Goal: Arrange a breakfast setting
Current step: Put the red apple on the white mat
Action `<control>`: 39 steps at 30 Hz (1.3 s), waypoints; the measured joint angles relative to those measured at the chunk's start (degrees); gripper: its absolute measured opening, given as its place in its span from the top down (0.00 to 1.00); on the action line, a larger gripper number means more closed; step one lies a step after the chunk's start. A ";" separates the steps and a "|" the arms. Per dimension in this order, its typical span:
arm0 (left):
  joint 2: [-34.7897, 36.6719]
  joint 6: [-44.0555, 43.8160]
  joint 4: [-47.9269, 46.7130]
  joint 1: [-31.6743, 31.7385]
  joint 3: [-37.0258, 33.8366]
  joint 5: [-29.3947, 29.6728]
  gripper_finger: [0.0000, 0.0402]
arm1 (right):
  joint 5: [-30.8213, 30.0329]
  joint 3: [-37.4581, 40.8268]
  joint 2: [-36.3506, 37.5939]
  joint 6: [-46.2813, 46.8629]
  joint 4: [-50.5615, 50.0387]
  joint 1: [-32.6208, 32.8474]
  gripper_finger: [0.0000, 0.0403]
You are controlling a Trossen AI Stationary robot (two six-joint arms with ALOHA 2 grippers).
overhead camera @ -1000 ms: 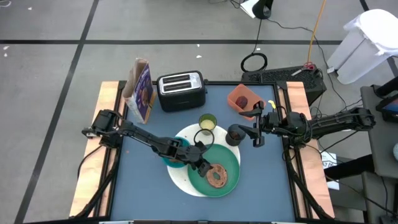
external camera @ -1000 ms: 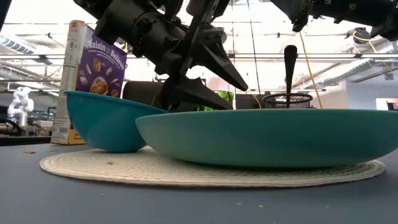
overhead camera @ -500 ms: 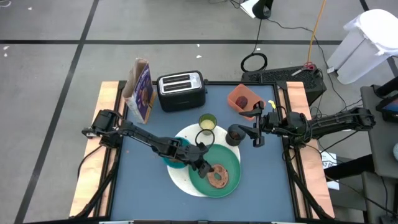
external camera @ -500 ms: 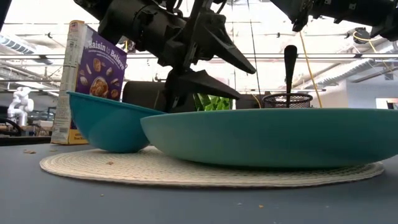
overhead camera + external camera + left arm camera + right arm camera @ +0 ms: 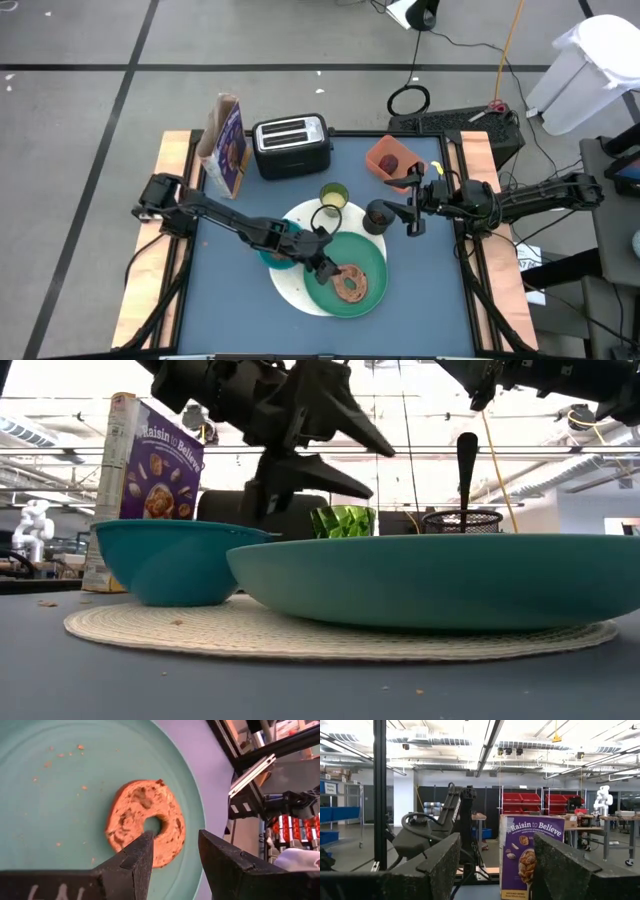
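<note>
The left gripper (image 5: 326,266) hangs over the large green plate (image 5: 372,252), its 2 fingers (image 5: 131,861) parted and grasping nothing; the brown bagel (image 5: 145,822) lies on the plate just beyond their tips; the blue bowl (image 5: 165,559) sits behind them; the right gripper (image 5: 412,222) waits released beside the small black cup (image 5: 377,214).

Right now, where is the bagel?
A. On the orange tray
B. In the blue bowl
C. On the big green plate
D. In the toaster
C: the brown bagel lies flat on the large green plate, just ahead of the left gripper, whose open fingers hold nothing.
</note>
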State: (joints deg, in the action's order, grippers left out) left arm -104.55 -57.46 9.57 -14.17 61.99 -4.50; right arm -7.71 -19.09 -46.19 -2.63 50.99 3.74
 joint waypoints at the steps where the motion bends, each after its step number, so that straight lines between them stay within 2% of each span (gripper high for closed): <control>1: 0.18 0.04 0.16 0.00 -0.02 -0.04 0.60 | 0.00 0.00 0.03 0.00 -0.01 0.00 0.39; 10: 6.13 6.36 -0.67 0.19 0.04 1.33 0.60 | -0.02 0.00 0.02 -0.20 -0.08 -0.02 0.39; 22: 16.44 29.14 1.69 2.23 0.03 3.65 0.60 | 0.20 0.01 0.01 -8.19 -0.72 -0.02 0.39; 28: 16.57 37.26 7.17 3.44 0.00 3.67 0.60 | 0.22 0.01 0.02 -9.18 -0.71 -0.02 0.39; 33: 16.65 41.03 7.35 4.20 0.00 3.61 0.60 | 0.22 0.01 0.02 -9.11 -0.72 0.00 0.38; 39: 16.64 41.28 7.41 5.09 0.00 3.63 0.60 | 0.05 0.02 0.02 -9.05 -0.71 -0.02 0.27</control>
State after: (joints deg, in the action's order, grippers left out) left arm -87.92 -16.19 16.98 -9.08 62.00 -0.86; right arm -7.66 -19.07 -46.17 -11.68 50.28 3.73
